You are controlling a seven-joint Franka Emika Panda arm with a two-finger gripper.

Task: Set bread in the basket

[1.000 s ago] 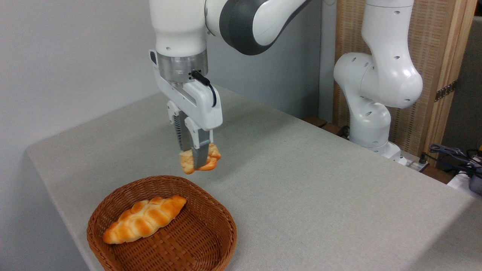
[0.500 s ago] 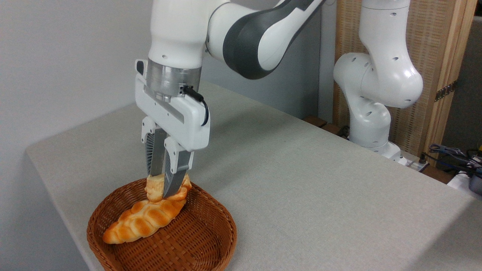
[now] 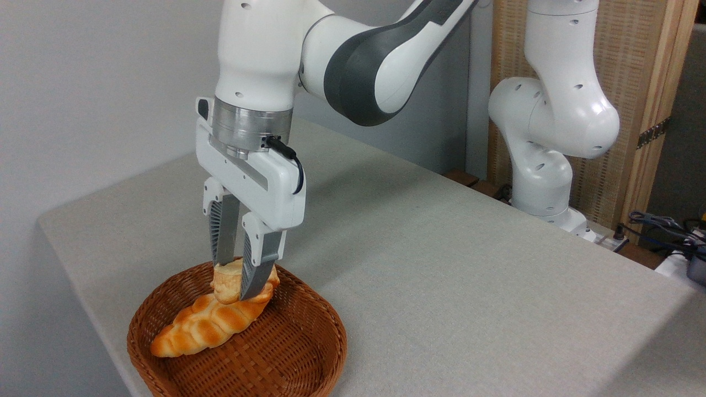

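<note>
The bread (image 3: 225,284), a small lumpy bun with a pale top and orange-brown edges, is between the two fingers of my gripper (image 3: 237,280), which is opening to let go of it. It is low inside the brown wicker basket (image 3: 329,325) at the table's near left. Its underside touches the upper end of a long braided golden loaf (image 3: 204,328) lying in the basket. The near finger (image 3: 255,270) hides the middle of the bun.
The grey cloth-covered table (image 3: 441,275) stretches right and back of the basket. The table's left edge runs close beside the basket. The arm's white base (image 3: 543,182) stands at the far right, with cables (image 3: 667,226) beyond it.
My gripper has carried the bun left and down, from above the table behind the basket into the basket. The bun now rests against the braided loaf's end.
</note>
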